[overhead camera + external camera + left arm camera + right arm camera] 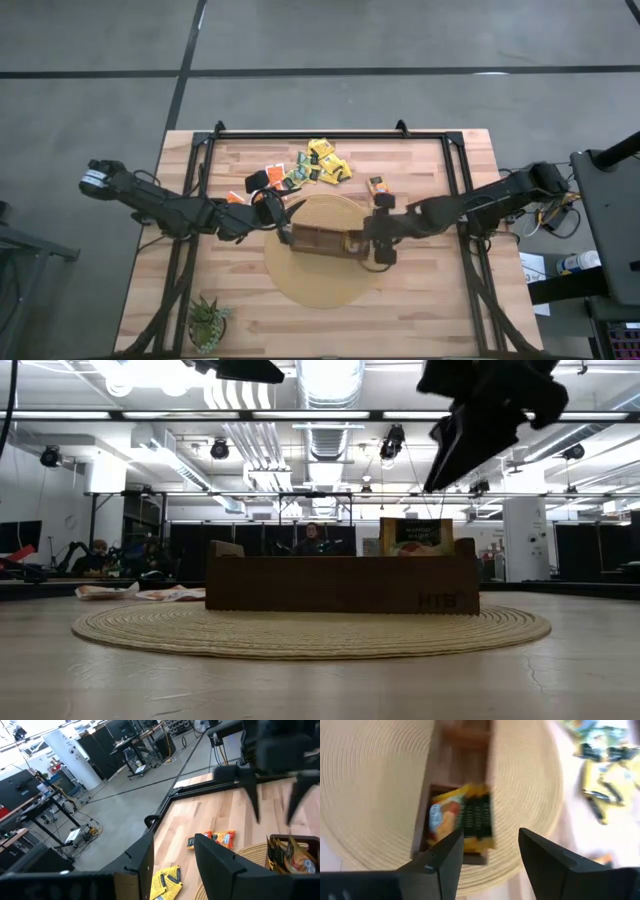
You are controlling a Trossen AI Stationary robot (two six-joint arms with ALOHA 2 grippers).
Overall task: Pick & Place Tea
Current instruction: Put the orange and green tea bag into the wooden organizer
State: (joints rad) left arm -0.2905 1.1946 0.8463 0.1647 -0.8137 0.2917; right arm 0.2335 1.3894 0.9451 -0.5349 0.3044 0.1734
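A long dark-brown compartmented box (318, 240) (340, 596) lies on a round woven mat (320, 288). Several orange and dark-green tea sachets stand in the box's right end compartment, sticking up above the wall. My right gripper (490, 837) (374, 242) hangs open just above that compartment and touches nothing. My left gripper (173, 840) (282, 214) is open and empty, hovering by the box's left end. Several loose sachets (320, 162), yellow, orange and dark, lie flat on the table beyond the mat. One orange sachet (377, 185) (220, 838) lies apart from them.
A small green potted plant (208, 322) stands near the table's near left corner. The black metal frame (330, 134) runs along the far edge and both sides of the table. The other compartments (462, 740) of the box show no sachets.
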